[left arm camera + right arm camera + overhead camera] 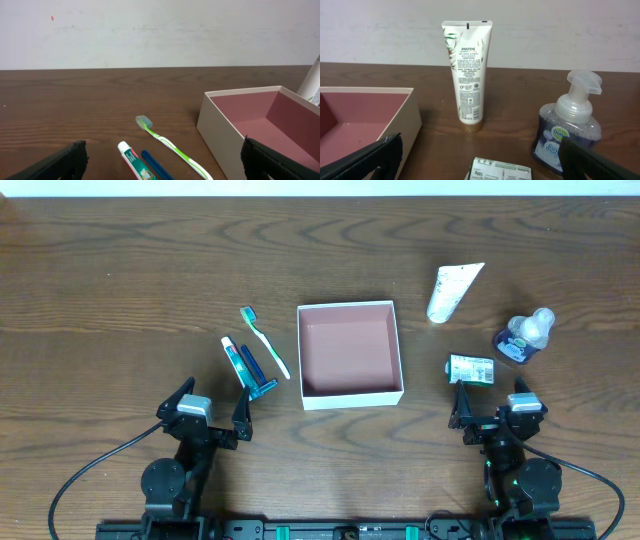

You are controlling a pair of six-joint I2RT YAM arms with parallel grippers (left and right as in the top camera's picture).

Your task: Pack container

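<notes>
The container (349, 394), a square white box with a pink inside, sits empty at the table's middle; it also shows in the left wrist view (215, 122) and the right wrist view (400, 120). A green toothbrush (265, 340), a toothpaste tube (233, 359) and a blue razor (252, 366) lie left of it. A white Pantene tube (450, 290), a purple soap pump bottle (524, 336) and a small soap box (471, 368) are to its right. My left gripper (212, 412) is open and empty just short of the toothpaste (136, 161). My right gripper (492, 408) is open and empty just short of the soap box (501, 171).
Black cables trail from both arm bases at the table's front edge. A white wall stands behind the table's far edge.
</notes>
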